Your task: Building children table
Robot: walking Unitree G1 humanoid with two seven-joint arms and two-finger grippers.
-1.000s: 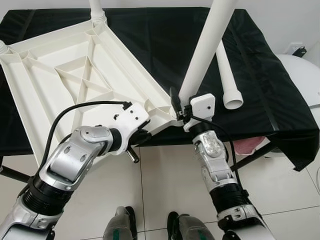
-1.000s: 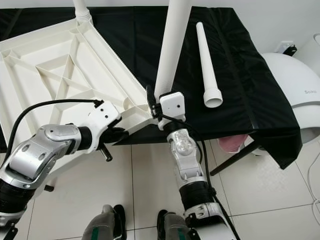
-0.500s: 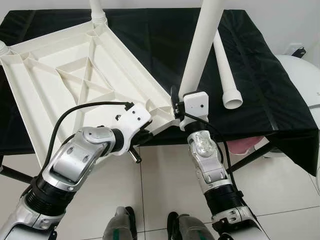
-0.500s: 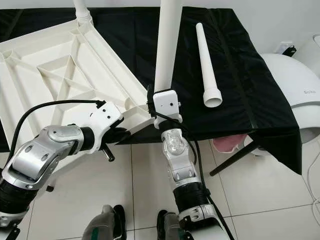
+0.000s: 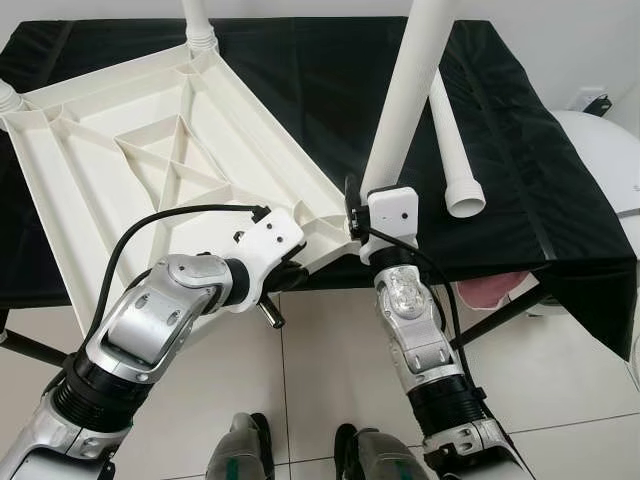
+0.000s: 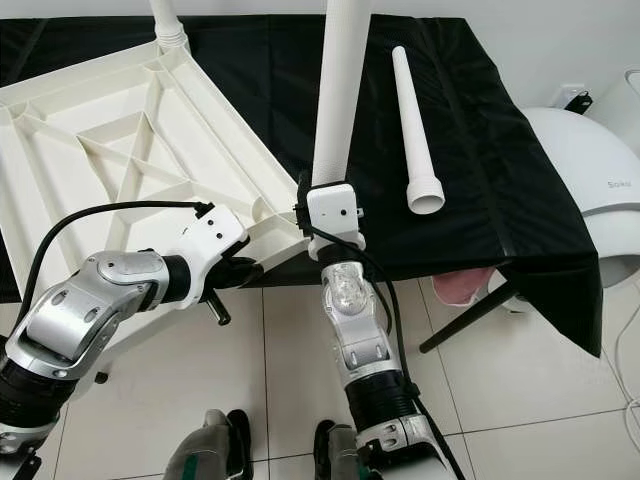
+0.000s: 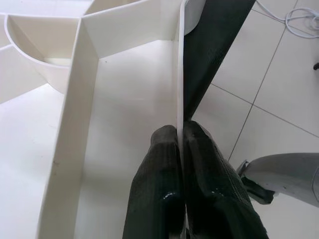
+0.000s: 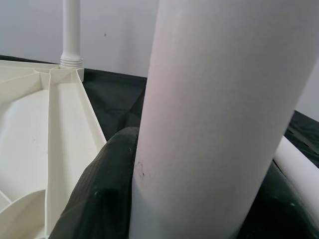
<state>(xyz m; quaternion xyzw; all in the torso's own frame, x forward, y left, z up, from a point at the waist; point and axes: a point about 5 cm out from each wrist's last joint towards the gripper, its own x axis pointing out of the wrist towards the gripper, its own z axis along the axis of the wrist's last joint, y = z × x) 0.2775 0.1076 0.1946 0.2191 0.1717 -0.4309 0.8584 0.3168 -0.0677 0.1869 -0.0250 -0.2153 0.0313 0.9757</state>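
On a black cloth (image 5: 560, 200) draped over the tabletop lies the upside-down children's table panel (image 5: 150, 160), white moulded plastic with raised ribs forming triangular cells, one corner jutting past the near edge over the tiled floor (image 5: 320, 380). At that corner the left gripper (image 7: 180, 149) has its jaws closed flat on the panel's thin outer wall, one black textured finger on each side. The right gripper (image 8: 134, 189) has its jaws clamped around a smooth white round leg (image 5: 410, 90), held nearly upright with a slight lean to the right, its lower end at the same near corner of the panel; whether it is seated in a socket cannot be told. Another leg (image 6: 165, 25) stands already fitted at the far corner. A loose leg (image 6: 412, 120) lies on the cloth just right of the held one, long axis running away from the robot, flared open end nearest. Right of the tabletop sits a rounded white appliance (image 6: 590, 190).
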